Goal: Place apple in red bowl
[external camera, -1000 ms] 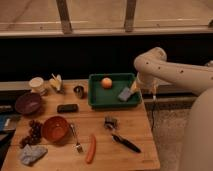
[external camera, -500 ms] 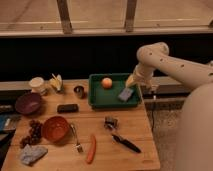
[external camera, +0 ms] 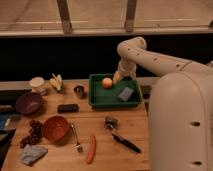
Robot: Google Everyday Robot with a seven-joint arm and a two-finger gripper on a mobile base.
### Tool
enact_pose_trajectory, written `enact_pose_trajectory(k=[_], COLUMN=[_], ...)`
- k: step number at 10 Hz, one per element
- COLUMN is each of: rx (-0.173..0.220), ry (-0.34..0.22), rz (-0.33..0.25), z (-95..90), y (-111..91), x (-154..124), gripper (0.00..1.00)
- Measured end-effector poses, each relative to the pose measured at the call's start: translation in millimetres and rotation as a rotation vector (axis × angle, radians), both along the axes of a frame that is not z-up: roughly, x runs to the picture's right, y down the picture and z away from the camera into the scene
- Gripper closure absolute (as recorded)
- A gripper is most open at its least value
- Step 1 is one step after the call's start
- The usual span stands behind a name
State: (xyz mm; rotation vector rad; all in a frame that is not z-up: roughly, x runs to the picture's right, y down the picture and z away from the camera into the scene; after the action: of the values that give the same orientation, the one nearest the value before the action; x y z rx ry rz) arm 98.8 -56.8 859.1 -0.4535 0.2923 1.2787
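The apple is a small orange-peach ball lying in the green tray at the back of the wooden table. My gripper hangs from the white arm just right of the apple, over the tray's back edge, very close to the fruit. The red bowl stands empty at the front left of the table, far from the gripper.
A blue-grey sponge lies in the tray. A dark purple bowl, grapes, a fork, an orange-red sausage shape, a black-handled tool, a small cup and a black block are on the table.
The arm has swung left, from beside the tray's right end to right next to the apple. The apple has not moved.
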Motion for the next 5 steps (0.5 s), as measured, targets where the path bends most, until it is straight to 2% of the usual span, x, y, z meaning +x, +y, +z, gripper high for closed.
enact_pose_trajectory(k=[5], rx=[0.002], ry=[-0.003], rz=[-0.010], z=[0.3], y=[-2.2], x=[-2.6], gripper=[0.31])
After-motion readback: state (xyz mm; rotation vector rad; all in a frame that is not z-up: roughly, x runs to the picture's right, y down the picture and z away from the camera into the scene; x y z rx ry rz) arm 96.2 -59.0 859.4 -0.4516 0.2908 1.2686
